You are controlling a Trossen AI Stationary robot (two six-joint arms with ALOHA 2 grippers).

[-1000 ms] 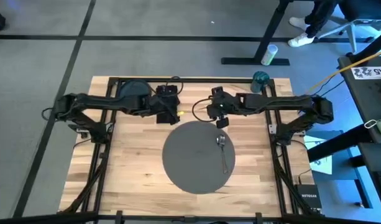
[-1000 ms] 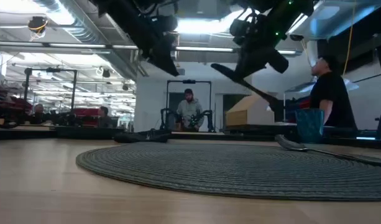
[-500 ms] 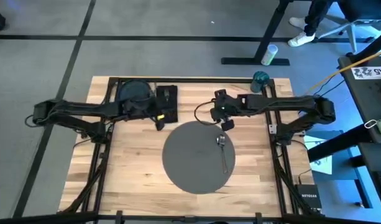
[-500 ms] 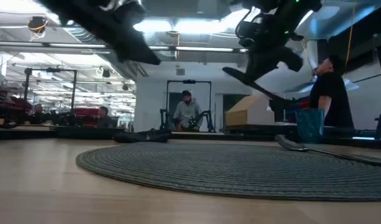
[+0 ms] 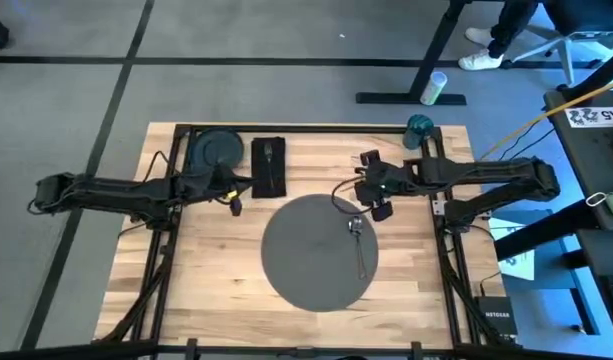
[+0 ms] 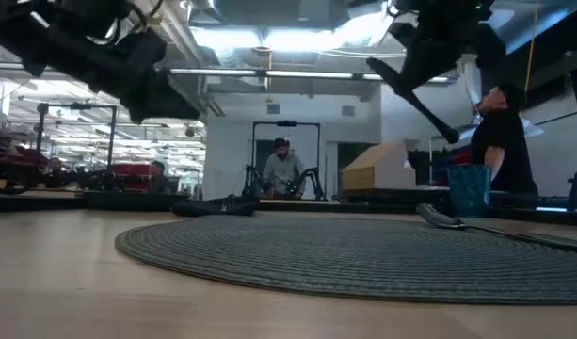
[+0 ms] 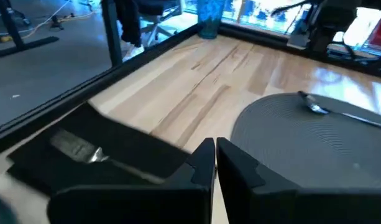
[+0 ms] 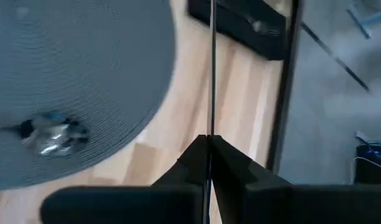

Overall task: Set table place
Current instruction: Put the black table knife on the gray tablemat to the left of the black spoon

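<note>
Hanging above the table near its left rail, my left claw sat clenched with nothing between its fingers, tips nearly touching in the wrist view. Just beyond it, along the far edge, the plate lay in the far-left corner and the napkin beside it, with a fork resting on the black cloth.

The mat lay mid-table, a little toward the right, and the spoon lay on its right part, bowl toward the far edge.

My right claw hung just off the mat's far-right rim, above bare wood, closed on a knife. A teal cup stood at the far-right corner.

By my judgement the plate, napkin, fork and knife were still to be brought to the mat. The risk I saw was the fork: lifting the napkin could tip it off, and a low pass from either claw over the mat could knock the spoon askew or drag the woven mat.
</note>
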